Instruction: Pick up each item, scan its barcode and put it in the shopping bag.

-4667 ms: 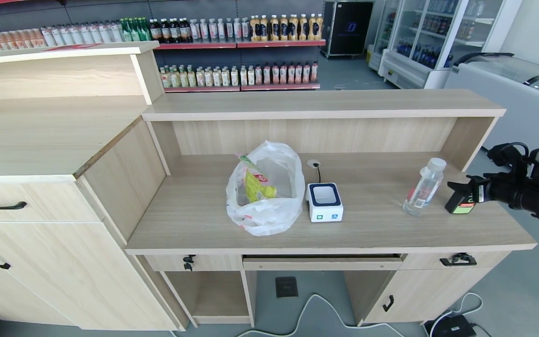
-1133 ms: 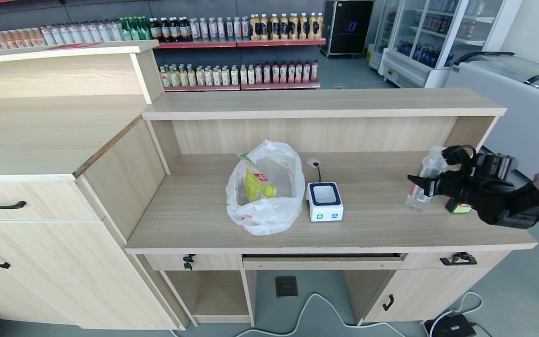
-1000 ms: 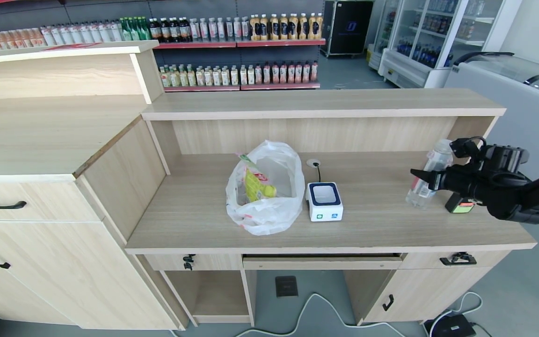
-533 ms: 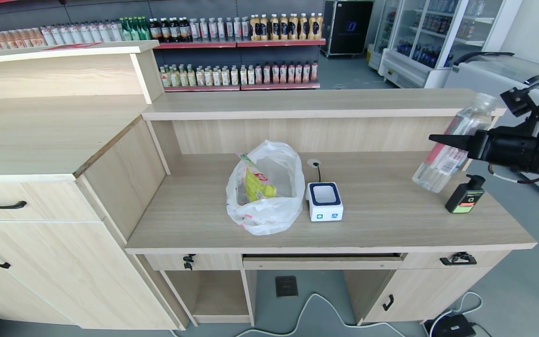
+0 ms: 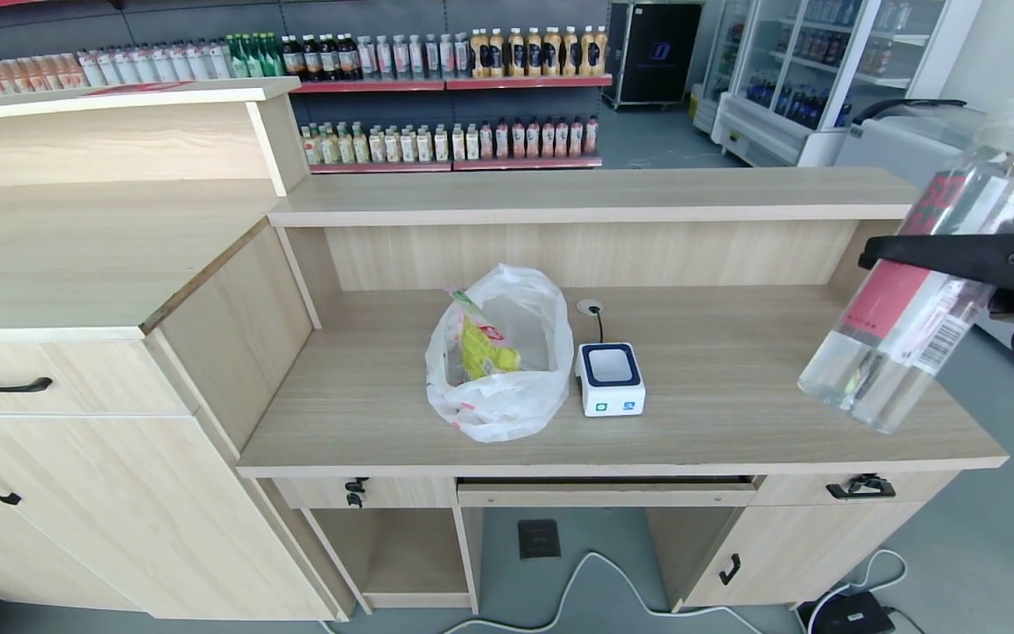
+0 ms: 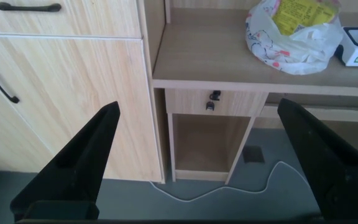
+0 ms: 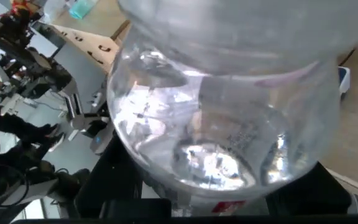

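Right gripper [image 5: 912, 255] holds the bottle [image 5: 921, 291] up, right of the scanner [image 5: 611, 379].
The bottle is tilted, cap uppermost, well apart from the scanner and apparently clear of the bench [image 5: 718, 431]. The bag [image 5: 498, 357] sits just left of the scanner. Left gripper [image 6: 197, 168] is spread wide.

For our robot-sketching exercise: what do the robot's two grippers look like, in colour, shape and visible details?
The left gripper has two plain matte black fingers, broad at the base and tapering like wedges to blunt tips. The right gripper shows a black finger, long and flat, narrowing toward its tip, with a small round screw head set in it.
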Controlling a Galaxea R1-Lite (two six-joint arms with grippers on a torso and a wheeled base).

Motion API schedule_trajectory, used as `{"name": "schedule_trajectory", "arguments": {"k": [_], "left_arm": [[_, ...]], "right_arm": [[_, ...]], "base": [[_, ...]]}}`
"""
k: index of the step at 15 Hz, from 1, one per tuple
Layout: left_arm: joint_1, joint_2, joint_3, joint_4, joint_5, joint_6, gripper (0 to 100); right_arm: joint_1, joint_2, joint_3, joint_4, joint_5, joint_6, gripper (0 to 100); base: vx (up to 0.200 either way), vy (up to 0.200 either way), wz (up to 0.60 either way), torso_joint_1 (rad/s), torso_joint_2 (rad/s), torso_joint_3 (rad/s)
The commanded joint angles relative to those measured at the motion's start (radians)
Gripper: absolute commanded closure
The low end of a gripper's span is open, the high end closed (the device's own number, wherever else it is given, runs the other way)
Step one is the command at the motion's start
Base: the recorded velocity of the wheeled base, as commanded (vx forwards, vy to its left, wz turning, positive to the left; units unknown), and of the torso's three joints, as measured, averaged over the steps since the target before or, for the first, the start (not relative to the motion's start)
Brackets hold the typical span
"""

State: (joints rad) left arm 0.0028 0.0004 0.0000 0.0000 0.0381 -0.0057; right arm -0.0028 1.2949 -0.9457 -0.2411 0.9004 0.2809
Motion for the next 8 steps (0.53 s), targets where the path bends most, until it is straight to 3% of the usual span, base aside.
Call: {"name": "schedule_trajectory", "arguments": {"k": [1, 8], "left_arm": [[-0.001, 0.0, 0.0, 0.0, 0.0, 0.0, 0], [0.0, 0.0, 0.0, 0.0, 0.0, 0.0, 0]], "right_arm": [[0.09, -0.111, 0.015, 0.002, -0.003, 0.038, 100], [0.279, -0.221, 0.074, 0.055, -0.008, 0.046, 100]], "base": [[0.0, 0.0, 0.0, 0.0, 0.0, 0.0], [0.0, 0.0, 0.0, 0.0, 0.0, 0.0]]}}
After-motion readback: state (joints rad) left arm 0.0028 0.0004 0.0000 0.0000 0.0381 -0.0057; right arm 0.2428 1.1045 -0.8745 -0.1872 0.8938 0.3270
